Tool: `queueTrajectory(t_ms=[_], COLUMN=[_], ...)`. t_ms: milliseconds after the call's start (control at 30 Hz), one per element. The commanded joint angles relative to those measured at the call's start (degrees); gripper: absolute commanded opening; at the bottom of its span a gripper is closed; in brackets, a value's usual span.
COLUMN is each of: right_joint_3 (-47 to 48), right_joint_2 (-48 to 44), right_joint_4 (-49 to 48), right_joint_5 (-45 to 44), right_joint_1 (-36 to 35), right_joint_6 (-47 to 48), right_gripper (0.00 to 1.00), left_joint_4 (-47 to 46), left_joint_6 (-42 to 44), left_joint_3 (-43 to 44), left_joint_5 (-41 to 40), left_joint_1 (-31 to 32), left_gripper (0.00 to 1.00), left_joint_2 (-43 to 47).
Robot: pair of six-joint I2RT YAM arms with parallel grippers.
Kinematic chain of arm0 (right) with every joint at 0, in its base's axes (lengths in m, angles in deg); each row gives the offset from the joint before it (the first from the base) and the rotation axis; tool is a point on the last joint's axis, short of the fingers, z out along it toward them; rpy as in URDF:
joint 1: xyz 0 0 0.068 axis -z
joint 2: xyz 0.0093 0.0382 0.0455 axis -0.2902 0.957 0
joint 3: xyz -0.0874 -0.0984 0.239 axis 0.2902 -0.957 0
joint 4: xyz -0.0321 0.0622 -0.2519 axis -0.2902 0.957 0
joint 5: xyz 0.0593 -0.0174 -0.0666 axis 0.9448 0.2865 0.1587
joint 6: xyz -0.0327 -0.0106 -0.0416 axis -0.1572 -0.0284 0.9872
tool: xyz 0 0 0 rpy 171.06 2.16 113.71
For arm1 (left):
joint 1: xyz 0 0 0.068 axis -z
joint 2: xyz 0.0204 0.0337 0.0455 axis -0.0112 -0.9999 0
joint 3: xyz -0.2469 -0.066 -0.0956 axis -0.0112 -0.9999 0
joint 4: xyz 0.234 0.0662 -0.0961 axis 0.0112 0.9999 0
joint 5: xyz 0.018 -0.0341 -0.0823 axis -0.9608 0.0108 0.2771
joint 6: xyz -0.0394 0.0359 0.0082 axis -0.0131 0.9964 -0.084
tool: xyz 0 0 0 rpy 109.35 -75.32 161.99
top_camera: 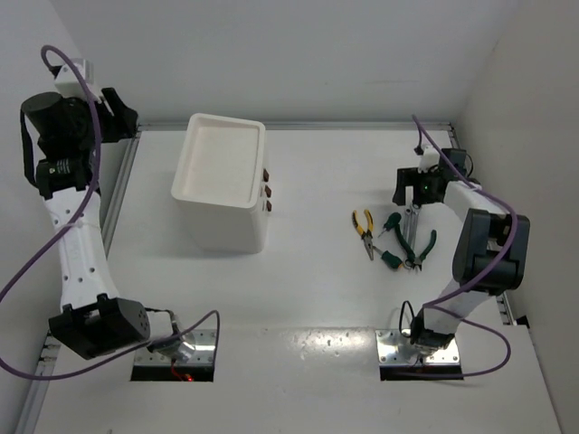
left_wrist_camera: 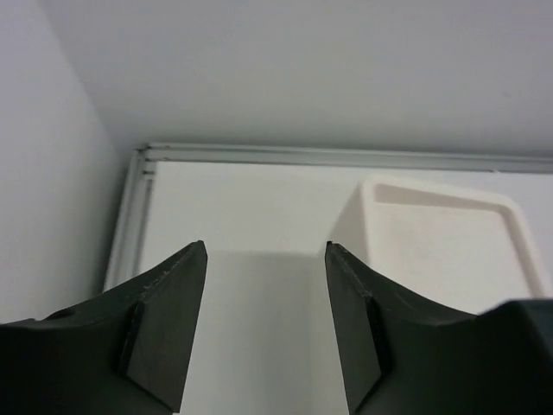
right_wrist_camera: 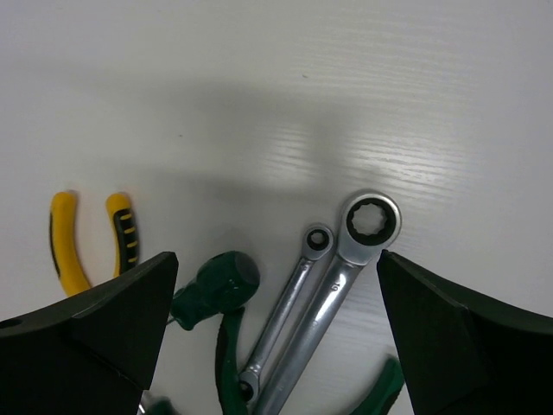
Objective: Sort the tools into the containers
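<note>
White boxy plastic drawer unit, smooth recessed top. Well right of it, on open table: slim silver wrenches, yellow-handled pliers and green-handled pliers, clustered. Right gripper spread wide over wrenches. Left gripper spread, empty, left of unit.

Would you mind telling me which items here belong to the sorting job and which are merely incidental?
Job:
yellow-handled pliers
green-handled pliers
green-handled screwdriver
two wrenches
white drawer unit

Incidental:
purple cables
metal edge rail
base plates
</note>
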Motion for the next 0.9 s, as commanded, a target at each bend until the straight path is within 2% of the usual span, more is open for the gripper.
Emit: queueTrajectory(t_ms=[0, 67, 133, 200, 367, 567, 633, 867], right_joint_3=[0.42, 0.42, 1.64, 2.43, 4.1, 5.34, 5.34, 5.34], right_joint_2=[-2.96, -3.67, -4.27, -4.28, -2.7, -1.03, -1.03, -1.64], right_joint_4=[-0.09, 1.83, 3.5, 3.51, 3.51, 4.13, 4.13, 4.13], right_joint_5=[5.59, 13.75, 21.21, 23.44, 23.98, 22.83, 22.83, 22.31], right_joint_1=[-0.91, -0.91, -0.91, -1.62, -2.67, -2.67, -2.67, -2.67], right_joint_6=[0.65, 4.05, 6.53, 6.54, 5.04, 5.04, 5.04, 5.04], right_gripper=[0.99, 0.95, 0.92, 0.91, 0.91, 0.91, 0.91, 0.91], left_joint_4=[6.46, 6.99, 7.87, 8.4, 11.12, 11.65, 12.18, 12.71], left_joint_6=[-3.22, -4.73, -5.51, -5.52, -6.31, -3.76, -3.14, -2.44], left_joint_3=[-0.16, -1.4, -2.8, -2.81, -4.73, -7.2, -7.73, -7.2], left_joint_5=[6.04, 6.56, 6.04, 5.34, 1.65, -7.75, -13.28, -22.26], left_joint_1=[3.14, 5.42, 7.88, 9.12, 13.95, 19.83, 20.98, 23.19], left_gripper=[0.62, 0.62, 0.68, 0.7, 0.72, 0.72, 0.72, 0.7], left_joint_2=[1.3, 1.83, 2.36, 2.36, 2.45, 3.15, 2.02, -1.58])
